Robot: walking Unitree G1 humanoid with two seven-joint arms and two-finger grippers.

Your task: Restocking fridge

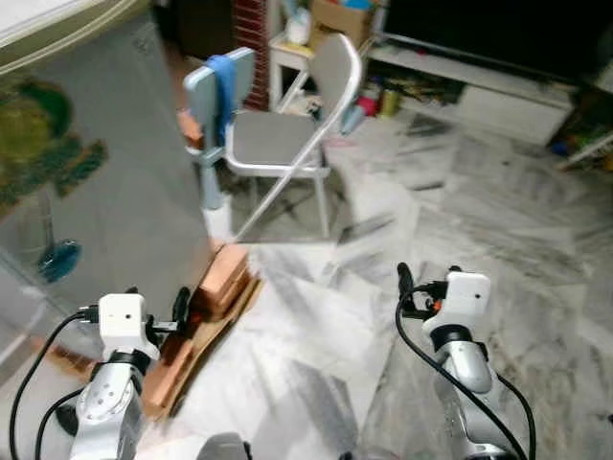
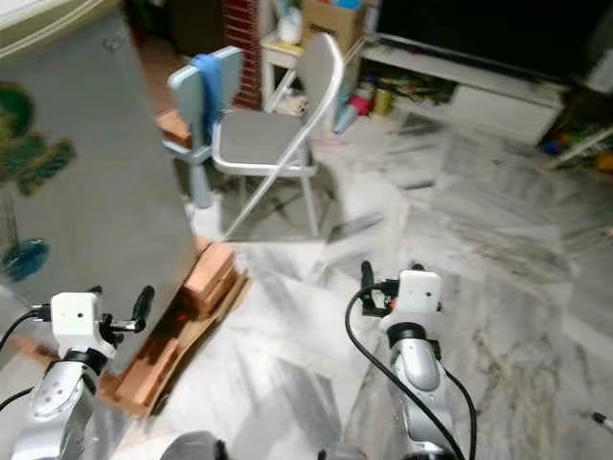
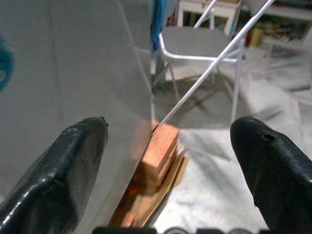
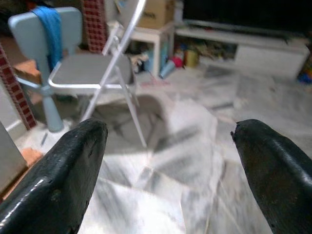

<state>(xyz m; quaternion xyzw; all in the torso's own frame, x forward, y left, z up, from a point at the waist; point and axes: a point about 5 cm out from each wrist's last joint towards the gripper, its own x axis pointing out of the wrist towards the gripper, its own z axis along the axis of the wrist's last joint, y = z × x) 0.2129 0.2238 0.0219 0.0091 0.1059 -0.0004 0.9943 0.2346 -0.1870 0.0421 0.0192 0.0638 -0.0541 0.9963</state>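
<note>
I see the tall grey fridge door at my ten o'clock, its foot touching stacked orange wooden blocks on flattened brown cardboard. My left gripper hangs near it, fingers spread and empty. My right gripper is spread too, over marble floor. A grey folding metal chair stands at twelve o'clock.

Head views down (chair shared).

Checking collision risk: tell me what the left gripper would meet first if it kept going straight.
Probably the stacked wooden blocks at the foot of the grey fridge panel, dead ahead of the open left gripper. Depth is unclear.
</note>
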